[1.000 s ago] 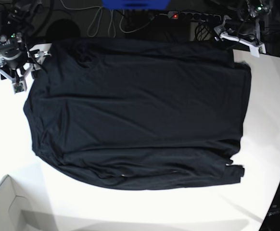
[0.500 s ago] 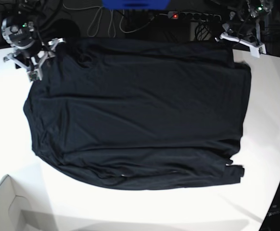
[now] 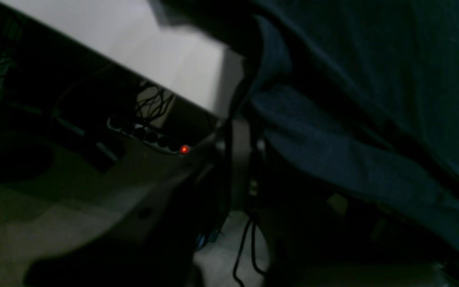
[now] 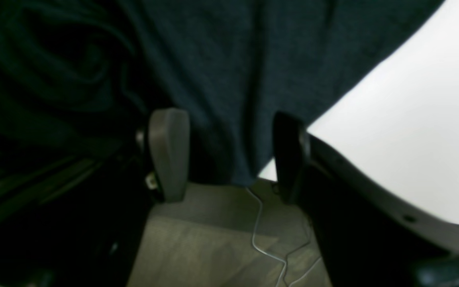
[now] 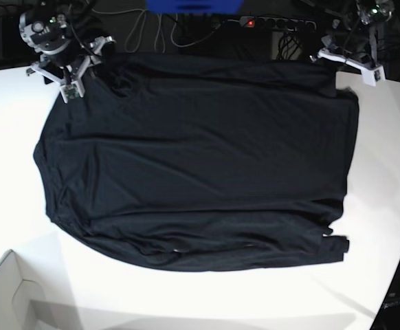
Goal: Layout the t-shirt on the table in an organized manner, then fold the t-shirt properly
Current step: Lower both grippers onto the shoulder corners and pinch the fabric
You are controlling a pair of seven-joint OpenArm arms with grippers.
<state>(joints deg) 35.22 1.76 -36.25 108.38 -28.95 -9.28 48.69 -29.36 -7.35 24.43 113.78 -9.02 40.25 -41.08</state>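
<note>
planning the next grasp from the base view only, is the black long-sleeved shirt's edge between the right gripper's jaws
Observer: Yes. In the right wrist view the right gripper is open, with the thin black long-sleeved shirt hanging between its fingers, not pinched.
Operator: is that edge on the table
Observer: Its hem shows against the floor, just past the smooth white table.
Operator: and the left gripper
Observer: The left gripper is shut. The left wrist view is too dark to show whether it holds cloth.
</note>
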